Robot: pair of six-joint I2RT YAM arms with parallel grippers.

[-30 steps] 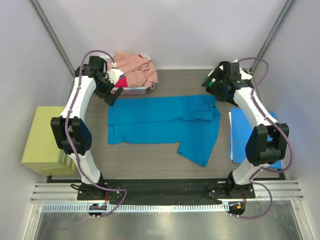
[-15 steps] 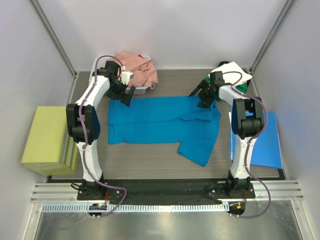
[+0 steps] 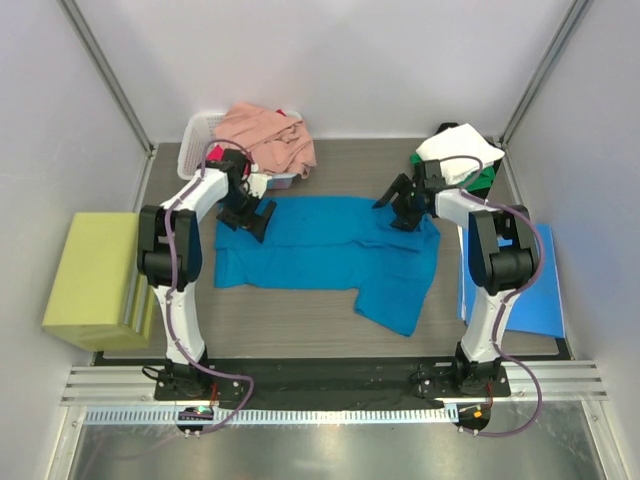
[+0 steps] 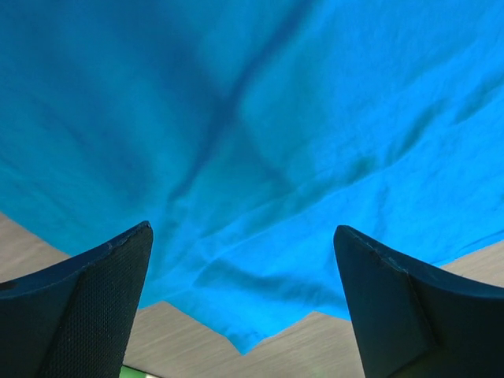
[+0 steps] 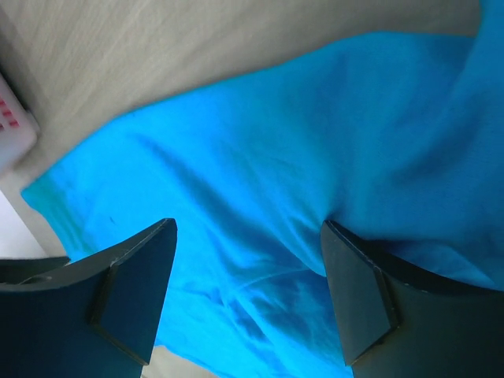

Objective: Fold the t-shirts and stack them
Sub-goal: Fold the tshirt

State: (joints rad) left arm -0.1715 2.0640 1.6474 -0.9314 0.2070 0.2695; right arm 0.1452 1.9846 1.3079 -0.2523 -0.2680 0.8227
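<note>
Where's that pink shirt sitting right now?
From overhead, the salmon pink shirt lies heaped on the white basket at the far left, just beyond the left gripper and the teal-blue shirt.

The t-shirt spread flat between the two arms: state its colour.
The t-shirt is plain bright teal-blue, shown best in the top external view.

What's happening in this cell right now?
The teal-blue t-shirt is laid out on the table. The left gripper and right gripper sit open over its far edge, one near each end, nothing pinched yet. A salmon pink shirt is heaped on a basket at far left; a white shirt lies far right.
</note>
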